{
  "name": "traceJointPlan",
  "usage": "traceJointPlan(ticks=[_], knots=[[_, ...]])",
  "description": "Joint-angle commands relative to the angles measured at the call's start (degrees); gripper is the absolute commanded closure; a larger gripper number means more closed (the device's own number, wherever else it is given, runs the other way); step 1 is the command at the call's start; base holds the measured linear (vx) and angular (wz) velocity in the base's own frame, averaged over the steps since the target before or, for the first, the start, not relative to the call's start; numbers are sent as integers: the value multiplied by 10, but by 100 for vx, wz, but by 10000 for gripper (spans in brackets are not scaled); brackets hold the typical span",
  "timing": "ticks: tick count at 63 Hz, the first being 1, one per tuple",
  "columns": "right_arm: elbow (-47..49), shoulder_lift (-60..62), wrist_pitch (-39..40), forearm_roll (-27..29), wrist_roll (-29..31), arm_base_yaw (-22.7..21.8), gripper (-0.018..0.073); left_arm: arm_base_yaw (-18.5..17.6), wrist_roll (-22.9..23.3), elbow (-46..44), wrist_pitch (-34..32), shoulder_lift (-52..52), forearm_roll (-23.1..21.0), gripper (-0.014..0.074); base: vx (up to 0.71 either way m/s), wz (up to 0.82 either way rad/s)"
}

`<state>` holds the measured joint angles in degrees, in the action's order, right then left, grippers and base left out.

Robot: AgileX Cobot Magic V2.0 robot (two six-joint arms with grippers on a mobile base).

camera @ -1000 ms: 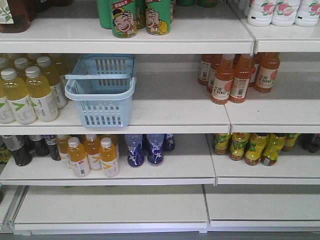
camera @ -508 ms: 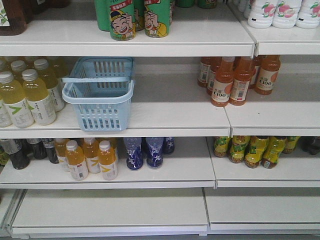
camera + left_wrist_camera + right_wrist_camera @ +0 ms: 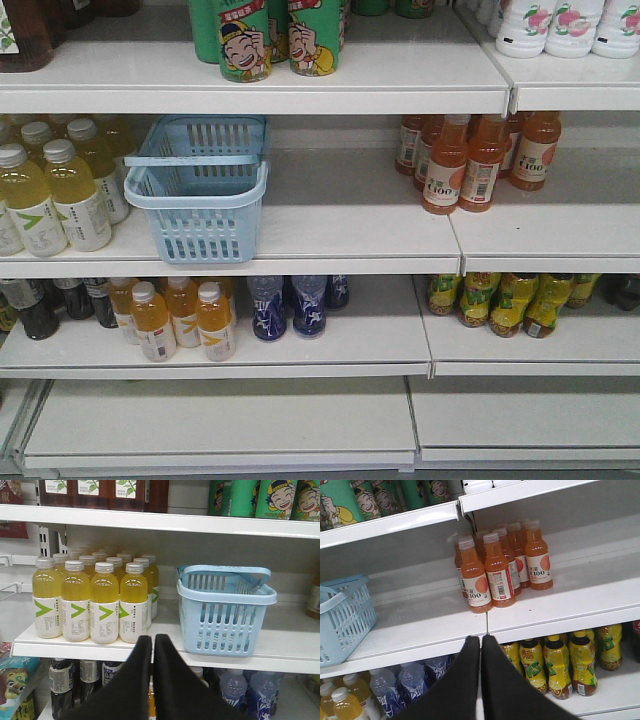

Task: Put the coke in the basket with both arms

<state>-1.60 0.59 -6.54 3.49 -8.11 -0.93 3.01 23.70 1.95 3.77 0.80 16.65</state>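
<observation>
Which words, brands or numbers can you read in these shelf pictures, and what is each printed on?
"C100": labels of the orange bottles.
Green chevron mark, no readable words: yellow bottles.
Too blurred to read: green cartoon cans, other labels' small print.

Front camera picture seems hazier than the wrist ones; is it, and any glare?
Front view: yes, soft and greyish around the basket. Left wrist view: crisper, brighter; left gripper a featureless black mass. Right wrist view: sharp, shelves slanted; no strong glare.
</observation>
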Motion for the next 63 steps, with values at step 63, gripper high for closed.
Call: traceJointPlan(ticks=[63], knots=[[-4,7,40,-5,4,-3,564,-1,3,-18,-47,7,-5,602,0,0]])
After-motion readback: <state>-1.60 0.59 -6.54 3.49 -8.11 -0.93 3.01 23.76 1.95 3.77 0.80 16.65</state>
